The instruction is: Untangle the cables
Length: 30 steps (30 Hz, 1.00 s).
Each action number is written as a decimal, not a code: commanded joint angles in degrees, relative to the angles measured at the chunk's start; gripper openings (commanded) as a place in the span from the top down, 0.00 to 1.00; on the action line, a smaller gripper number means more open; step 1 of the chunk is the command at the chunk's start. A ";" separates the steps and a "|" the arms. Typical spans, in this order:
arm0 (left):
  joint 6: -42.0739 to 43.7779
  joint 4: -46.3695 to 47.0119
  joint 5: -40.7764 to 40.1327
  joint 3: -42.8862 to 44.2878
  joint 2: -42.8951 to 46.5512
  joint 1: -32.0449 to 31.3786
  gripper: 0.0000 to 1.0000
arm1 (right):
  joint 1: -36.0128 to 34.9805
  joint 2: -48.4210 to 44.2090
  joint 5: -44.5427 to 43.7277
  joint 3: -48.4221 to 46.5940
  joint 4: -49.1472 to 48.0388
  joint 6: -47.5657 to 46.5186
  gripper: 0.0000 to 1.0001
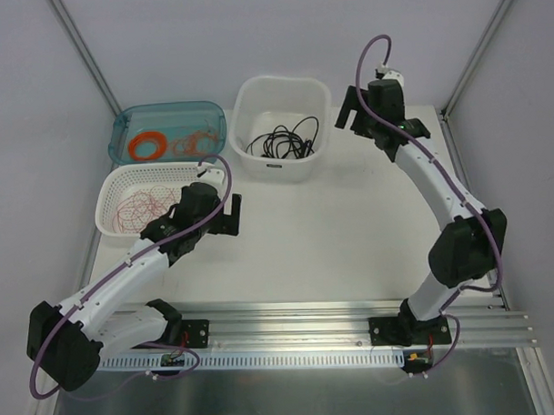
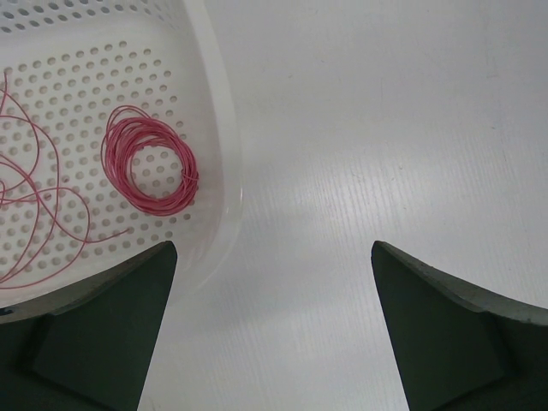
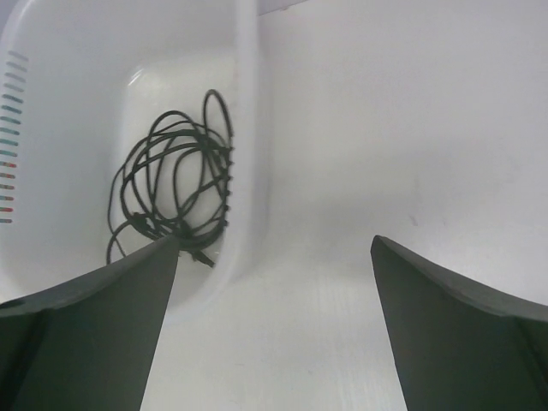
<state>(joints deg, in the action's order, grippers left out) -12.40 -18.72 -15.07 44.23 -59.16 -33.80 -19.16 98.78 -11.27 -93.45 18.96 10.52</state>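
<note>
A black cable (image 1: 284,139) lies in loose tangled loops inside the white tub (image 1: 320,97); the right wrist view shows this black cable (image 3: 175,184) against the tub's wall (image 3: 250,128). Thin red cables (image 1: 140,208) sprawl in the perforated white basket (image 1: 112,188). My right gripper (image 1: 376,122) hangs just right of the tub, its jaws (image 3: 274,241) open over bare table, empty. My left gripper (image 1: 224,209) is at the basket's right rim (image 2: 224,154), open (image 2: 274,248), nothing between its fingers.
A tightly wound red ring (image 2: 150,165) lies in the basket beside loose red strands (image 2: 34,197). A teal bin (image 1: 128,117) behind the basket holds a neat orange ring (image 1: 149,144) and pale pink rings (image 1: 197,142). A metal rail (image 1: 300,334) runs along the near edge.
</note>
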 commanded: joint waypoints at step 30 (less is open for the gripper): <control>-5.87 -19.59 -14.19 5.25 39.36 -0.39 0.01 | 5.80 -80.58 -17.56 26.03 28.68 -22.30 0.03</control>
<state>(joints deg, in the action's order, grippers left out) -16.32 -29.76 -24.60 46.83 -24.08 -33.80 -13.52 20.95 -27.11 -68.99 47.27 -8.86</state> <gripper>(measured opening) 0.991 0.970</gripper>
